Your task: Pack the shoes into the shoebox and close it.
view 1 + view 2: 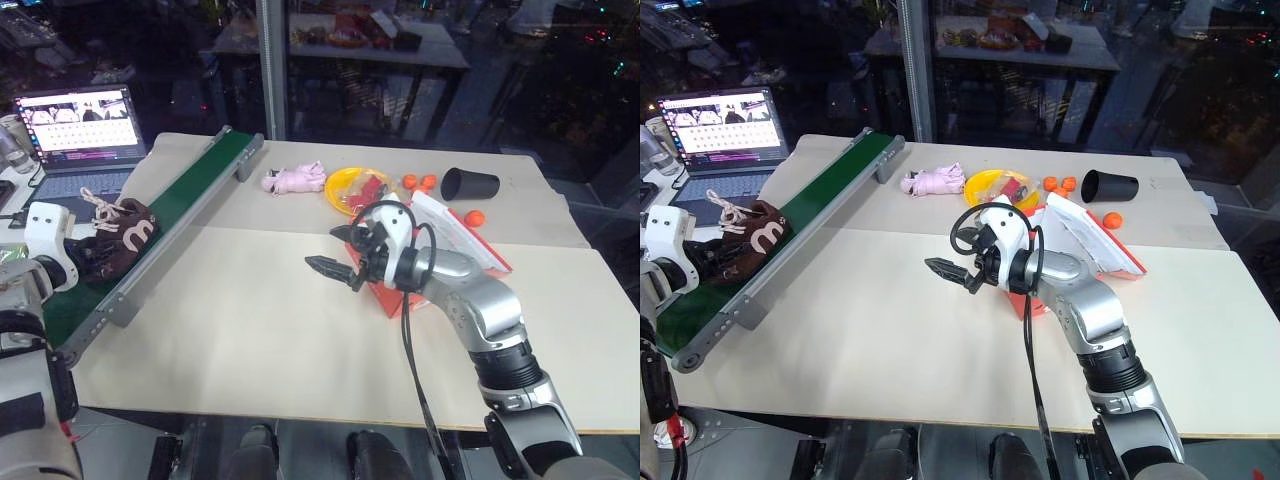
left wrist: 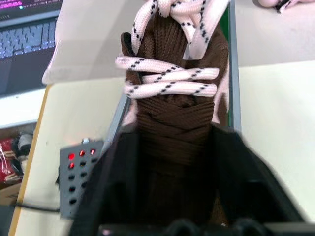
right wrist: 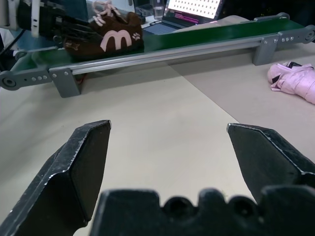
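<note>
Right gripper (image 1: 335, 258) hovers over the table (image 1: 250, 330) with fingers spread wide, nothing in them. Left gripper (image 2: 172, 162) pinches the brown shoe (image 1: 118, 238) on the green conveyor (image 1: 195, 190). Shoebox (image 1: 470, 245) sits just behind the right arm.

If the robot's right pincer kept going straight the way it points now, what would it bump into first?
Probably the grey rail of the green conveyor belt, near the brown shoe. The open right pincer faces bare table until there, though depth is uncertain.

Beige table (image 1: 250, 330): conveyor (image 1: 170, 215), shoebox (image 1: 455, 245), plate (image 1: 350, 187), cup (image 1: 468, 184).
</note>
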